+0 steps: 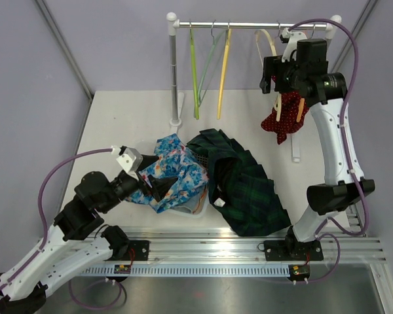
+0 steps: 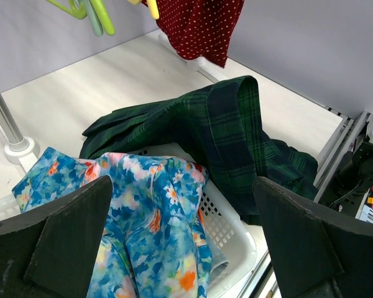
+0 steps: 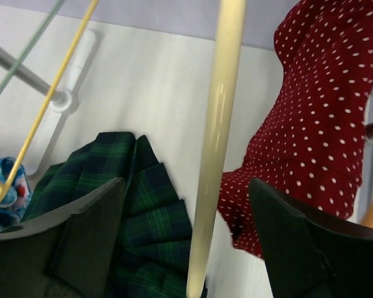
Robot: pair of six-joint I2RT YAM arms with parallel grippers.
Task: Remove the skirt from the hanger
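A red skirt with white dots [image 1: 283, 122] hangs at the right end of the rail, just under my right gripper [image 1: 270, 78]. In the right wrist view the skirt [image 3: 323, 136] sits to the right of a cream hanger arm [image 3: 221, 155]. That arm runs down between the fingers of my right gripper [image 3: 186, 186], which is open and touches neither. Where the skirt meets the hanger is hidden. My left gripper [image 2: 183, 183] is open well above a blue floral garment [image 2: 143, 211], holding nothing.
A dark green plaid skirt [image 1: 249, 190] lies heaped across a white basket [image 2: 236, 230] and the table. Empty green [image 1: 195, 72] and yellow hangers [image 1: 223, 72] hang on the rail [image 1: 249, 25]. The rack's post [image 1: 175, 72] stands at the back.
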